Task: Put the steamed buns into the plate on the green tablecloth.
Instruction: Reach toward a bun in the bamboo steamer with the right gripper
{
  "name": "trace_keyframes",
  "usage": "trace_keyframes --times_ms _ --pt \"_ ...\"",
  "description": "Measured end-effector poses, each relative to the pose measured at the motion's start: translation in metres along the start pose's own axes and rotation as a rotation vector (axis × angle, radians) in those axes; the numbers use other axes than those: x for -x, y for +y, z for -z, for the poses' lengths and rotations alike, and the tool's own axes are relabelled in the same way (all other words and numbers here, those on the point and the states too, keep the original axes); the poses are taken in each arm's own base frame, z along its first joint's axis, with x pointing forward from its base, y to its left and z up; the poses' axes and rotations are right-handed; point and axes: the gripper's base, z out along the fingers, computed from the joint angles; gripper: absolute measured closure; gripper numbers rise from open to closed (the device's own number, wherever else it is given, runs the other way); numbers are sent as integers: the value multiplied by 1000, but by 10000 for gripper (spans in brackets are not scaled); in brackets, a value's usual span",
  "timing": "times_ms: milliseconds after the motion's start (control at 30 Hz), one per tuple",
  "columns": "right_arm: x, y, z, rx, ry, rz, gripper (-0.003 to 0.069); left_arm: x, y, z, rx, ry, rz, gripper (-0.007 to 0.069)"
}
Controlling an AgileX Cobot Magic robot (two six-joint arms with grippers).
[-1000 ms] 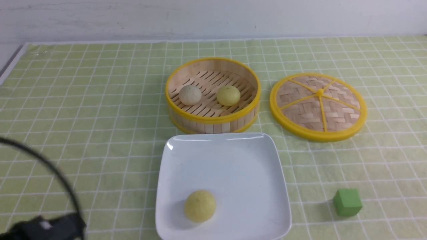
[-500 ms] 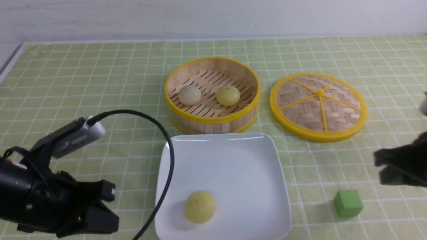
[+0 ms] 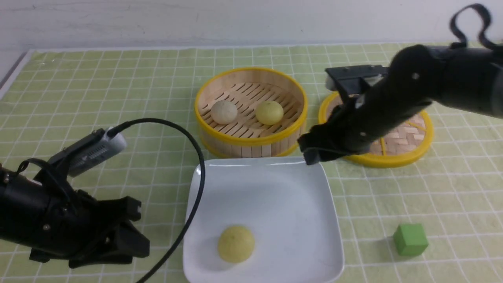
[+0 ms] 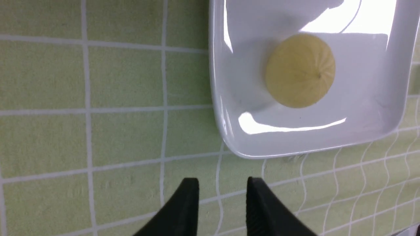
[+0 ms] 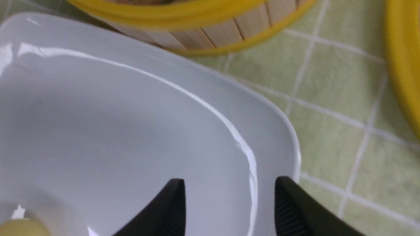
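One pale yellow steamed bun (image 3: 235, 243) lies in the near part of the white square plate (image 3: 314, 220) on the green tablecloth (image 3: 118, 98). It also shows in the left wrist view (image 4: 300, 70). A greyish-beige bun (image 3: 224, 112) and a second pale yellow bun (image 3: 269, 112) sit in the bamboo steamer (image 3: 251, 143). My left gripper (image 3: 141, 227) is open and empty, low beside the plate's near left side (image 4: 223, 131). My right gripper (image 3: 308, 151) is open and empty, over the plate's far right corner (image 5: 288, 131), just in front of the steamer (image 5: 210, 32).
The woven steamer lid (image 3: 408, 153) lies right of the steamer, partly hidden by my right arm; its yellow rim shows in the right wrist view (image 5: 403, 65). A green cube (image 3: 410, 239) sits on the cloth right of the plate. The left arm's cable (image 3: 196, 157) arcs over the plate's left edge.
My right arm has swung in from the right edge to the plate's far right corner. My left arm came into view, then shifted slightly. The buns have not moved.
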Motion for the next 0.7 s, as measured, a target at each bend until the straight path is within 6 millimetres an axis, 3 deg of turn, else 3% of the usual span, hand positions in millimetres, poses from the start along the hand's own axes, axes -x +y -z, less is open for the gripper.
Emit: trace_keyframes --times_ms 233,700 --pt "43 8 -16 10 -50 80 216 0 0 0 0 1 1 319" --pt "91 7 -65 12 -156 113 221 -2 0 0 -4 19 1 319"
